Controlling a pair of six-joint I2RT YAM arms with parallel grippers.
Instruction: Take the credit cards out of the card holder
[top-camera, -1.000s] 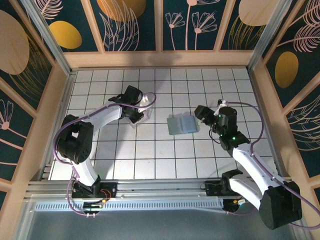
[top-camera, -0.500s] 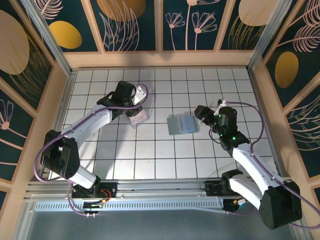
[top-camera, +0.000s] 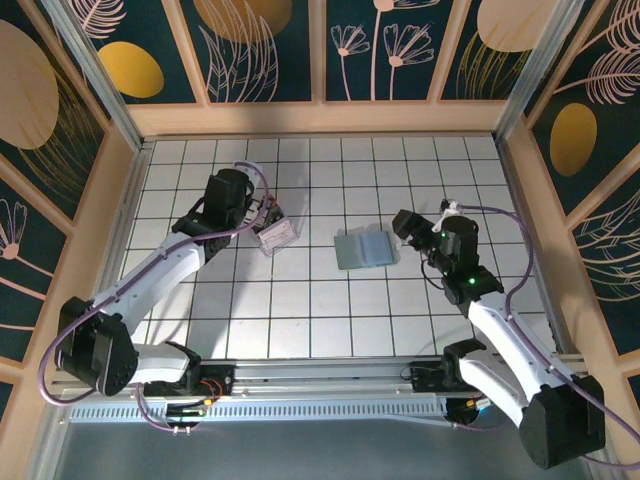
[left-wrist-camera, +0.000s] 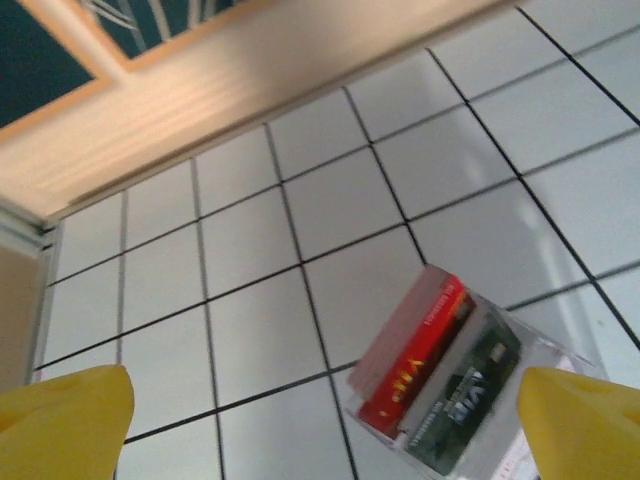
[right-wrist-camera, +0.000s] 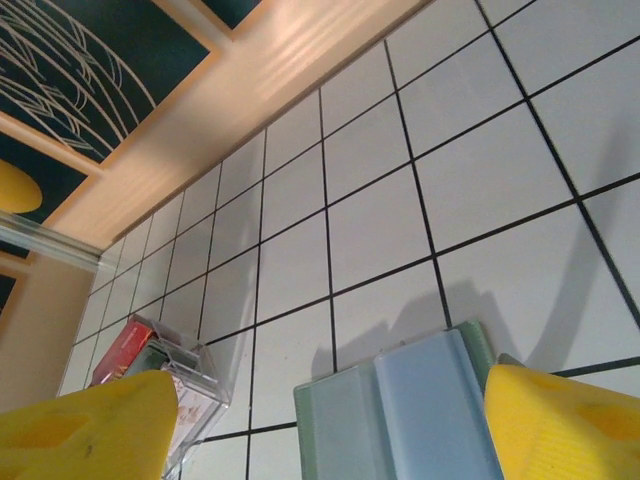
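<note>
Two grippers are noted over the white gridded table (top-camera: 300, 300). Both stand with jaws apart and nothing clamped.

Item 1, card holder (top-camera: 365, 248): pale grey-green and bluish, lying flat on the table with its two panels side by side. Whether any credit cards sit in its pockets cannot be told.

Item 2, right gripper (top-camera: 406, 228): just to the right of the card holder. In the right wrist view the right gripper (right-wrist-camera: 330, 430) has its yellow fingertips (right-wrist-camera: 90, 425) spread wide, with the card holder (right-wrist-camera: 400, 410) lying between them. One edge of the holder runs under a fingertip; contact cannot be confirmed.

Item 3, clear box (top-camera: 277, 237): on the table to the left of the card holder, apart from it. In the left wrist view the clear box (left-wrist-camera: 460, 395) holds a red item (left-wrist-camera: 415, 350) with yellow lettering and a dark item (left-wrist-camera: 470, 385) side by side.

Item 4, left gripper (top-camera: 266, 214): just beside the clear box, on the side away from the card holder. In the left wrist view the left gripper (left-wrist-camera: 322, 425) has its yellow fingertips (left-wrist-camera: 60, 420) set wide. The box lies close to one fingertip and well apart from the other.
</note>
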